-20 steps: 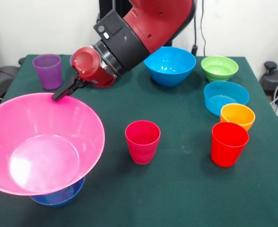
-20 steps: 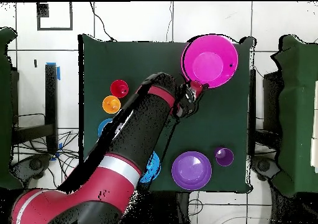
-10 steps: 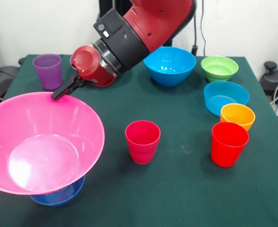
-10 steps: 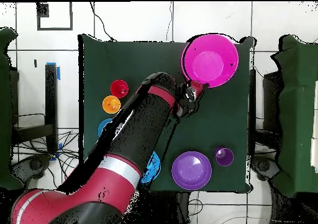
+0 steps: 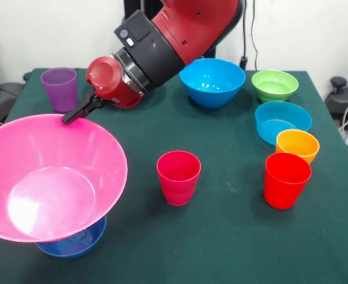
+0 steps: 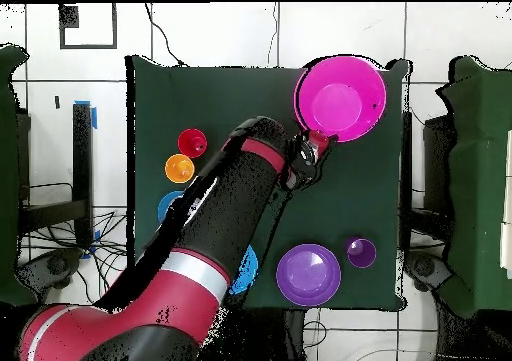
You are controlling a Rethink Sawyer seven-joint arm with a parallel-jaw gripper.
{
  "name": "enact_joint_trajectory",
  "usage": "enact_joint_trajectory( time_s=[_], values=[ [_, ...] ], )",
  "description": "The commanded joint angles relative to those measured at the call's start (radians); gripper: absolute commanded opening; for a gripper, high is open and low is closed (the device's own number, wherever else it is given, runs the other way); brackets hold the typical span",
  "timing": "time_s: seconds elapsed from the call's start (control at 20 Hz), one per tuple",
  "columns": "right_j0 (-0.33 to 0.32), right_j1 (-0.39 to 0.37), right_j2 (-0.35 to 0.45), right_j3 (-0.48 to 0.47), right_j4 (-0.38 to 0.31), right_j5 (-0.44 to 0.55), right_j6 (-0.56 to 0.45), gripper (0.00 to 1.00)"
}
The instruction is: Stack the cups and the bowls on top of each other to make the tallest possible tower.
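The claw (image 5: 70, 117) is pinching the far rim of the huge pink bowl (image 5: 50, 183), its black tip pressed right on the edge. The pink bowl is tipped and lifted, and it sits over a small dark blue bowl (image 5: 73, 242) near the front left corner of the table (image 5: 233, 236); only a bit of that blue bowl peeks out under it. From above, the pink bowl (image 6: 340, 99) is at a corner of the green table and the claw (image 6: 318, 142) touches its rim on the side facing the arm. The purple cup (image 5: 60, 88) stands upright just behind the claw, near the back left corner. The magenta-pink cup (image 5: 178, 177) stands upright in the middle of the table, well apart from the claw. The red cup (image 5: 287, 180) stands near the right edge, just beside the small orange cup (image 5: 297, 145). Behind those sit the cyan bowl (image 5: 282, 121) and the green bowl (image 5: 274, 84). The large blue bowl (image 5: 212, 81) is near the back edge, next to the red arm (image 5: 162, 47). From above, the large purple bowl (image 6: 308, 274) sits by the purple cup.
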Motion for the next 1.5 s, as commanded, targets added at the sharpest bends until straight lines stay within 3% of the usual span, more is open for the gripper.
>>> enact_joint_trajectory(
  time_s=[0.05, 0.15, 0.2, 1.5],
  values=[
    [-0.029, -0.023, 0.103, 0.056, -0.008, -0.066, 0.037, 0.0],
    [-0.035, -0.028, 0.112, 0.061, -0.007, -0.076, 0.03, 0.0],
    [-0.034, -0.028, 0.109, 0.063, -0.007, -0.088, 0.051, 1.0],
    [-0.045, -0.047, 0.135, 0.078, -0.005, -0.049, 0.013, 1.0]
  ],
)
